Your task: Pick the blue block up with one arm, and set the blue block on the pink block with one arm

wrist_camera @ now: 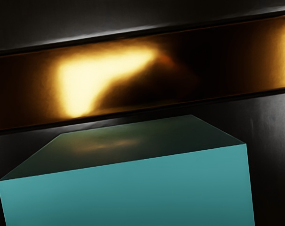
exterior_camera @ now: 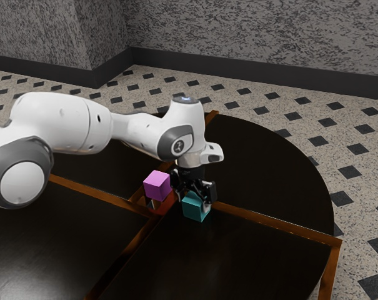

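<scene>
Pincer [exterior_camera: 193, 192] of mine sits down on the blue block [exterior_camera: 196, 210] at frame centre, on the surface [exterior_camera: 270, 162]; clenched or slack, I cannot tell. Pink block [exterior_camera: 157, 185] just left is bare-topped, so lifting and stacking remain.

Pink block [exterior_camera: 157, 185] just beside blue block [exterior_camera: 195, 210] on exterior view's left — narrow gap; tabletop [exterior_camera: 270, 169] open on exterior view's right.

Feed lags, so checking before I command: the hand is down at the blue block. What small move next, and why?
Probably a short straight lift, once the grasp is confirmed. The gripper sits low over the blue block, which looks to rest on the table. The pink block stands close beside it, toward the exterior view's left, so moving sideways now would likely knock it.
</scene>
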